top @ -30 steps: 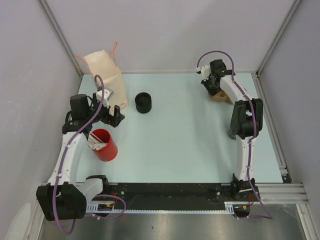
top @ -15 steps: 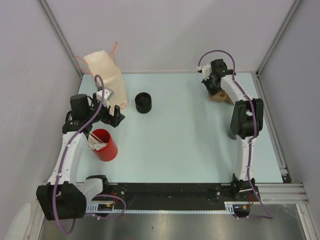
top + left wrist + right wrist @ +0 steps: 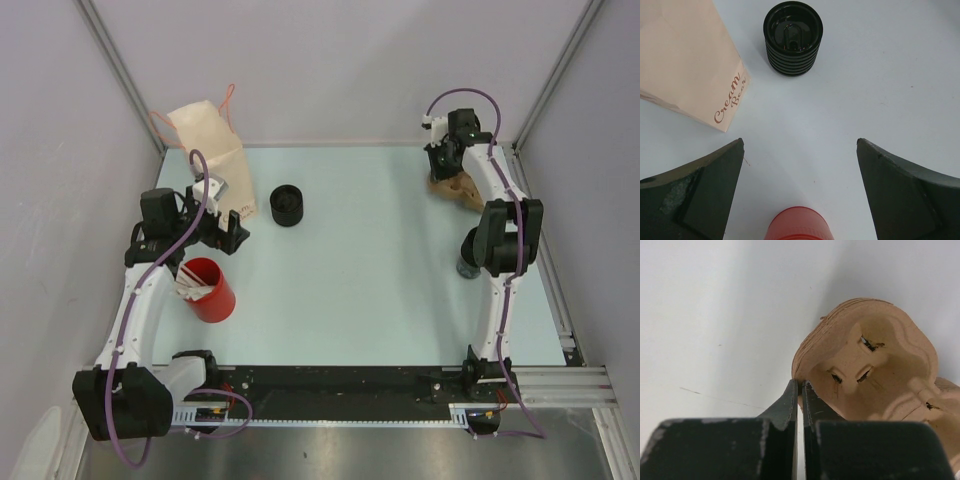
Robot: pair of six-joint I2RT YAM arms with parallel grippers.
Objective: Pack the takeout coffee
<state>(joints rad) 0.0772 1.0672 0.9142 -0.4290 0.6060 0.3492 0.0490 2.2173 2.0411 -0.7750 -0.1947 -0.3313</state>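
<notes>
The table [image 3: 380, 270] is walled on the left, back and right; its middle lies open between the arms. The bag [image 3: 205, 150] stands in the far left corner, against the left wall, its handles above the back edge. The stack of black cup [image 3: 288, 205] lids stands just right of the bag, apart from it; the left wrist view shows it upright, ribbed, mouth up. The red cup [image 3: 210, 290] sits near the left edge, close beside the left arm, with white sticks [image 3: 188, 285] in it. The left gripper [image 3: 228, 232] hovers between red cup and bag, spread wide, holding nothing; there is little room on its left and plenty on its right.

The carrier [image 3: 455, 185] is in the far right corner, near the back wall and the right rail. The right gripper [image 3: 800, 385] is pressed together on its near rim; the pinched lip is thin and half hidden by the fingers [image 3: 790, 400]. From above, the wrist covers part of the carrier. The right wrist view cuts off the carrier's right side. The left wrist view cuts off most of the bag and all but the red cup's base.
</notes>
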